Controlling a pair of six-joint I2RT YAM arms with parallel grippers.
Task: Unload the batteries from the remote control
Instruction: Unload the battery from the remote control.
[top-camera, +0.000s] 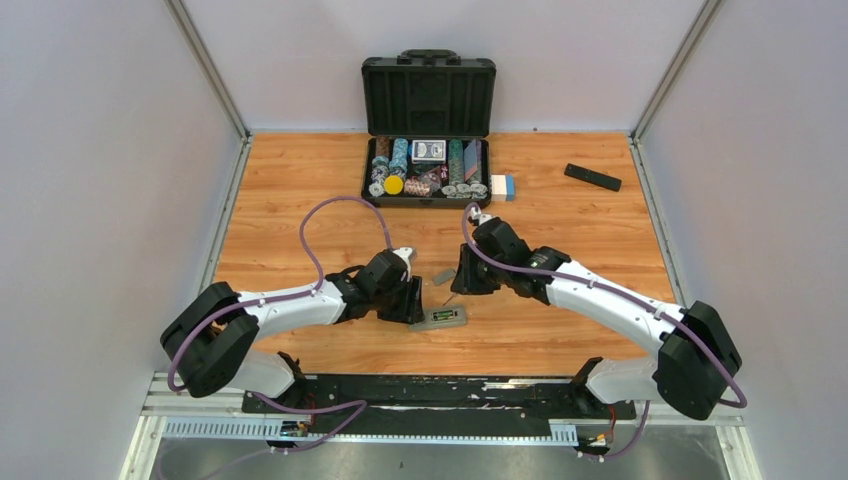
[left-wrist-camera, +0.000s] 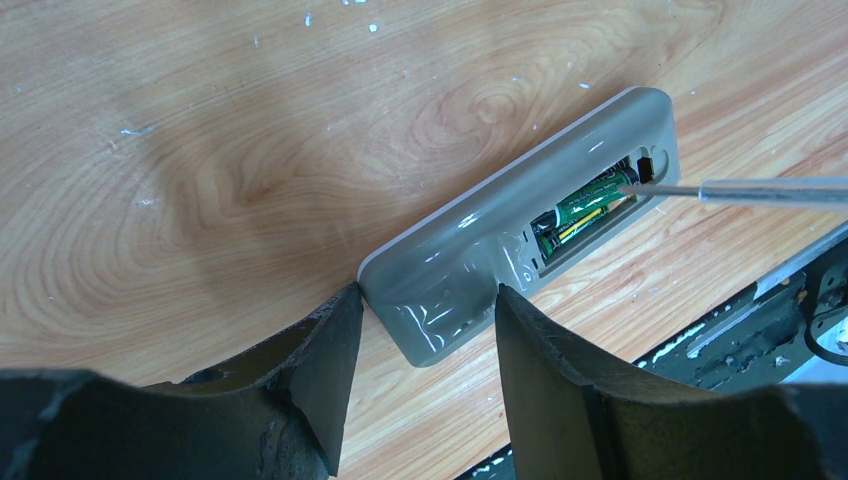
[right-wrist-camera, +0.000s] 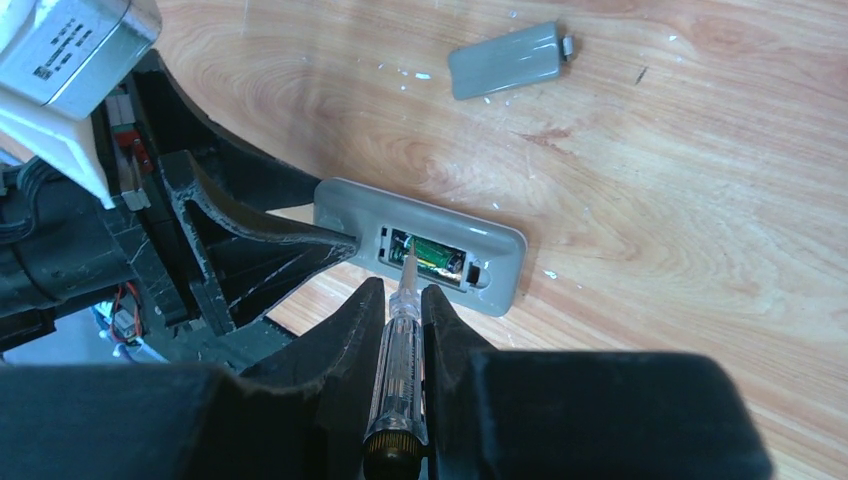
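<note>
A grey remote control lies back-up on the wooden table, its battery bay uncovered. Green-labelled batteries sit inside the bay. My left gripper is shut on the remote's near end, one finger on each long side. My right gripper is shut on a clear-handled screwdriver. The screwdriver's tip rests in the bay against the batteries. In the top view the remote control lies between the left gripper and the right gripper.
The grey battery cover lies loose on the table beyond the remote. An open black case of poker chips and cards stands at the back, a small white and blue box beside it. A black remote lies far right.
</note>
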